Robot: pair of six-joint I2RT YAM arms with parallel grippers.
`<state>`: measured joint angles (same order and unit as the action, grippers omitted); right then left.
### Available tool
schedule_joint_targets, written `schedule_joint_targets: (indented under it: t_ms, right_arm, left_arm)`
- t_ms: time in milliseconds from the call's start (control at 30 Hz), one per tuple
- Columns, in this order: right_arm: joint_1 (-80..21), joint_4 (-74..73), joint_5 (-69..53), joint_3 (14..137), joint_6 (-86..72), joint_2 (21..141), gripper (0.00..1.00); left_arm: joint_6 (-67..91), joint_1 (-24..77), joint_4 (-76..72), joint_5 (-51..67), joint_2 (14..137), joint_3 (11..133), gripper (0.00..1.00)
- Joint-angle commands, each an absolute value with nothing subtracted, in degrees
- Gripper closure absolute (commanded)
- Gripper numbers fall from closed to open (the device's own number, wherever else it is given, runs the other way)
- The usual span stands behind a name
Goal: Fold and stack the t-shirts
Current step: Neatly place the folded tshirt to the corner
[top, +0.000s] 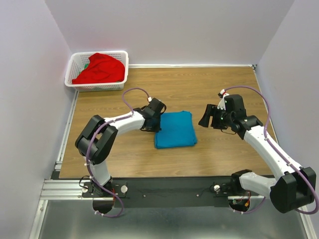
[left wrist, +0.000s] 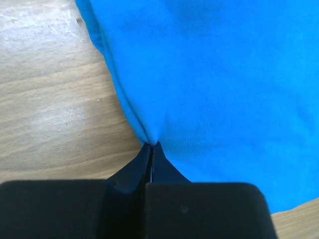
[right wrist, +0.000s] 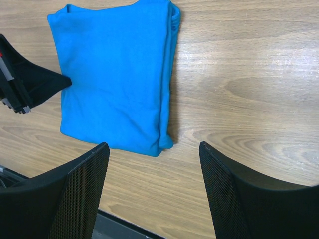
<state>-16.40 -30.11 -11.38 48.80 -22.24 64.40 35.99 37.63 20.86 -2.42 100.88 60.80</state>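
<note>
Folded blue t-shirt (top: 174, 129) in the middle of the surface (top: 219, 154), pinched at its left edge.
The left end effector (left wrist: 152, 149) is clamped on that edge; the right end effector (right wrist: 153, 152) hovers open just beside; the red t-shirt (top: 99, 68) lies in the far-left basket (top: 97, 87).

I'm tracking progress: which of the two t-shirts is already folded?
The blue t-shirt, a flat rectangle on the table; the red t-shirt lies bunched up in the white basket at the far left corner.
</note>
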Motion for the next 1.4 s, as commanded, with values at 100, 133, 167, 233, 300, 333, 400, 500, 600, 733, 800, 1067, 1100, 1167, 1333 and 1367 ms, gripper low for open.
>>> schedule_joint_targets:
  t_ms: [100,133,167,233,300,333,400,500,600,733,800,1067,1100,1167,1333,1367]
  right_arm:
    - [-16.3,-32.2,-12.2,51.0,-20.6,62.8,0.20]
    - [-16.3,-32.5,-12.0,51.3,-20.4,62.9,0.20]
    - [-16.3,-32.7,-11.8,51.6,-20.1,62.9,0.20]
    - [-16.3,-33.0,-11.7,52.0,-19.9,62.8,0.20]
    - [-16.3,-33.0,-11.6,52.1,-19.5,62.7,0.20]
    - [-16.3,-33.0,-11.7,52.0,-19.5,62.7,0.20]
    - [-16.3,-33.2,-11.7,51.8,-19.3,62.7,0.20]
    - [-16.3,-33.3,-12.2,51.5,-19.3,62.8,0.20]
    - [-16.3,-33.3,-12.5,51.2,-19.2,63.3,0.21]
    - [-16.3,-33.3,-12.7,51.2,-19.2,63.8,0.20]
    - [-16.3,-33.4,-12.5,51.1,-19.2,64.0,0.20]
    - [-16.3,-34.5,-13.8,52.6,-19.9,65.8,0.20]
    - [-16.3,-34.7,-14.1,53.0,-19.8,66.5,0.20]
    - [-16.3,-35.3,-14.3,54.0,-19.9,67.4,0.21]
    - [-16.3,-35.8,-14.8,55.1,-20.7,69.4,0.21]
    - [-16.3,-35.9,-14.9,55.4,-20.9,70.0,0.21]
  left_arm:
    - [30.8,34.7,29.4,-15.1,103.2,63.4,1.00]
    - [30.0,33.7,30.2,-18.1,103.3,63.6,1.00]
    - [28.2,31.3,31.6,-19.6,103.4,63.7,1.00]
    - [26.6,28.8,32.9,-23.7,103.1,64.4,1.00]
    - [24.0,25.0,34.4,-28.3,102.6,65.4,1.00]
    - [23.0,23.6,34.8,-29.8,102.5,65.9,1.00]
    - [20.7,20.3,35.7,-34.8,102.5,67.3,1.00]
    - [18.9,15.8,36.0,-39.7,104.1,69.2,1.00]
    - [16.7,12.1,35.0,-44.0,106.6,71.4,1.00]
    - [14.7,7.2,33.8,-47.5,109.6,74.3,1.00]
    - [13.5,5.9,33.0,-49.7,110.6,75.4,1.00]
    - [10.6,0.5,28.5,-61.5,115.1,81.7,1.00]
    - [9.7,0.5,27.7,-62.9,115.2,81.8,1.00]
    - [9.4,-1.1,27.0,-63.7,115.5,82.0,1.00]
    - [9.8,-3.4,26.5,-65.2,117.0,83.6,1.00]
    - [9.8,-3.6,26.2,-65.7,117.2,83.7,1.00]
